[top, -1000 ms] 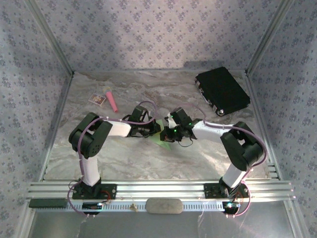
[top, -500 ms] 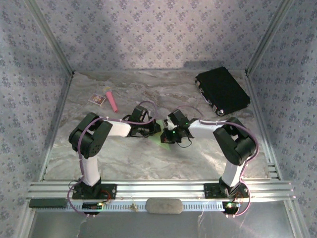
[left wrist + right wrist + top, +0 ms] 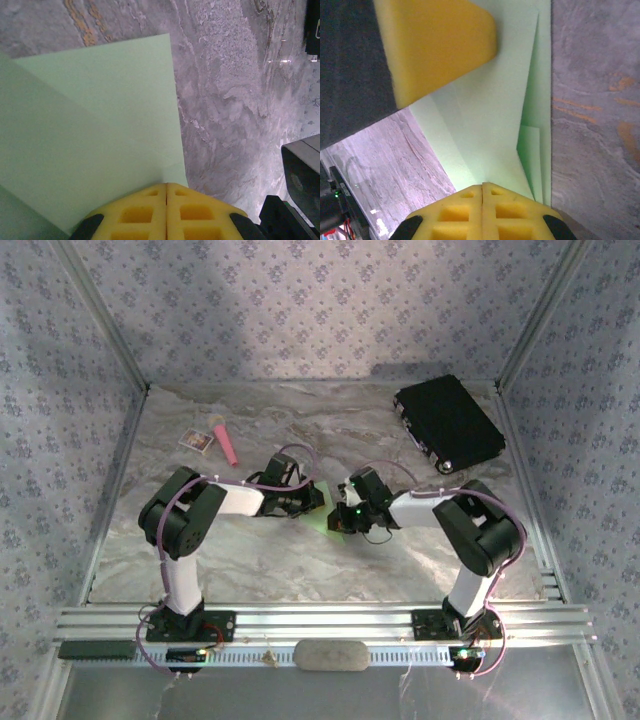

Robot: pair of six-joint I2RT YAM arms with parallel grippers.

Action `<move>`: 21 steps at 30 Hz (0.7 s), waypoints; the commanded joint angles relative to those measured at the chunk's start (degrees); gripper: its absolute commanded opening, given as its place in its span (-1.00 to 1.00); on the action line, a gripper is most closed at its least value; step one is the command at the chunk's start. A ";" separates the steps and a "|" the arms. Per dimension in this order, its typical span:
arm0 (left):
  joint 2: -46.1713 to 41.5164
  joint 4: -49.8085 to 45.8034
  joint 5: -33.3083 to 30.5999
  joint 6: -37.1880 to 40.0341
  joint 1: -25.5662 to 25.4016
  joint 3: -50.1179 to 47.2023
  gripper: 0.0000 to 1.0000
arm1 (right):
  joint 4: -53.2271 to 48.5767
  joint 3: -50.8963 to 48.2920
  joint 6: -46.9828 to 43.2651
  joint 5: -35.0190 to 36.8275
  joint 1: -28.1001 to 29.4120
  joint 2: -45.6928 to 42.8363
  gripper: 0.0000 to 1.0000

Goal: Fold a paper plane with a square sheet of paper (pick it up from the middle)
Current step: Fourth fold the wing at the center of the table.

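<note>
The lime-green sheet of paper point(image 3: 327, 522) lies on the marble table between my two grippers, mostly hidden by them from above. In the left wrist view the paper point(image 3: 100, 115) is a flat sheet with one diagonal crease, and my left gripper point(image 3: 166, 184) is shut with its yellow tips resting on the paper near its right edge. In the right wrist view the paper point(image 3: 490, 125) shows several folded layers and a long crease. My right gripper point(image 3: 483, 185) is shut, tips down on the layers. The left gripper's yellow pad point(image 3: 435, 45) sits on the paper's far end.
A black case point(image 3: 448, 424) lies at the back right. A pink stick point(image 3: 228, 444) and a small white card point(image 3: 196, 441) lie at the back left. Patterned walls close in three sides. A grey pad point(image 3: 328, 654) sits on the front rail.
The right arm's elbow has swung inward and its wrist has dropped a little lower over the paper. The left arm has stayed still. Both grippers remain shut.
</note>
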 commanded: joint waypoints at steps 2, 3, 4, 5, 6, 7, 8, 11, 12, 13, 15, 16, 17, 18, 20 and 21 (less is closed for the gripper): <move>1.51 -4.42 -3.26 1.53 1.22 -1.87 -0.86 | -3.06 -4.69 1.49 -1.70 -0.72 -1.08 -1.00; 1.51 -4.48 -3.23 1.53 1.21 -1.93 -0.86 | -2.90 -5.14 1.25 -2.32 -0.84 -1.42 -1.00; 1.51 -4.46 -3.26 1.44 1.22 -1.94 -0.86 | -3.09 -5.63 1.01 -2.44 -0.98 -1.85 -1.00; 1.51 -4.50 -3.28 1.53 1.22 -2.06 -0.86 | -3.64 -5.93 0.76 -2.17 -1.16 -2.25 -1.00; 1.50 -4.56 -3.39 1.53 1.19 -2.08 -0.86 | -4.31 -6.14 0.55 -1.87 -1.25 -2.58 -1.00; 1.51 -4.63 -3.44 1.49 1.22 -2.03 -0.86 | -5.15 -6.29 0.09 -1.68 -1.21 -2.86 -1.00; 1.55 -4.69 -3.49 1.53 1.30 -1.99 -0.86 | -5.97 -6.42 -0.31 -1.67 -1.18 -3.15 -1.00; 1.45 -4.76 -3.36 1.53 1.34 -1.97 -0.86 | -7.52 -7.44 -1.22 -1.73 -0.86 -3.62 -1.00; 1.42 -4.89 -3.30 1.61 1.34 -2.02 -0.86 | -8.24 -8.03 -1.31 -1.39 -0.90 -3.85 -1.00; 1.34 -4.88 -3.44 1.62 1.28 -2.05 -0.86 | -8.69 -8.82 -1.32 -0.77 -0.96 -4.28 -1.00; 1.46 -4.76 -3.35 1.62 1.36 -2.03 -0.86 | -8.70 -10.26 -1.01 -0.26 -1.06 -5.28 -1.00; 1.59 -4.79 -3.28 1.62 1.32 -1.94 -0.85 | -8.70 -10.90 -0.74 -0.08 -1.16 -5.87 -1.00; 1.68 -4.74 -3.26 1.62 1.34 -1.94 -0.86 | -8.61 -11.38 -0.57 0.00 -1.12 -6.41 -1.00; 1.77 -4.74 -3.19 1.53 1.36 -1.93 -0.86 | -8.50 -11.66 -0.46 0.05 -1.11 -6.81 -1.00; 1.86 -4.59 -3.14 1.51 1.29 -1.95 -0.86 | -8.78 -12.43 -0.26 0.55 -1.11 -7.69 -1.00; 1.86 -4.59 -3.10 1.45 1.30 -1.99 -0.86 | -8.76 -12.75 -0.17 0.67 -1.11 -8.00 -1.00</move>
